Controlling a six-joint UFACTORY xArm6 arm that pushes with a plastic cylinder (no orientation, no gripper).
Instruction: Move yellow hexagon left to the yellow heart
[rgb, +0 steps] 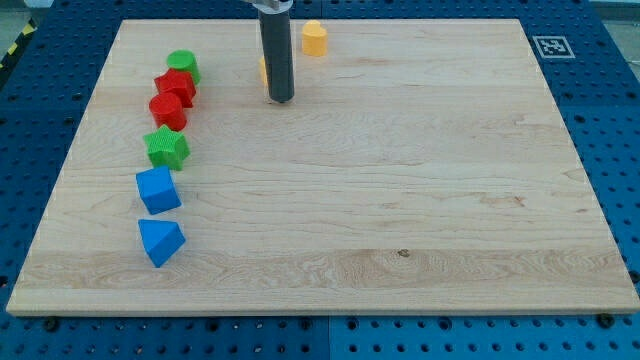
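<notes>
One yellow block (314, 38) sits near the view's top edge of the wooden board (400, 200), right of the rod; its shape looks rounded, and I cannot tell heart from hexagon. A second yellow block (263, 68) shows only as a sliver at the rod's left edge, mostly hidden behind it. My tip (280, 99) rests on the board just below and right of that hidden block, and below-left of the visible yellow block.
A column of blocks runs down the view's left: a green round block (184, 66), two red blocks (175, 86) (167, 110), a green star (167, 147), a blue cube (158, 189) and a blue triangle (160, 241).
</notes>
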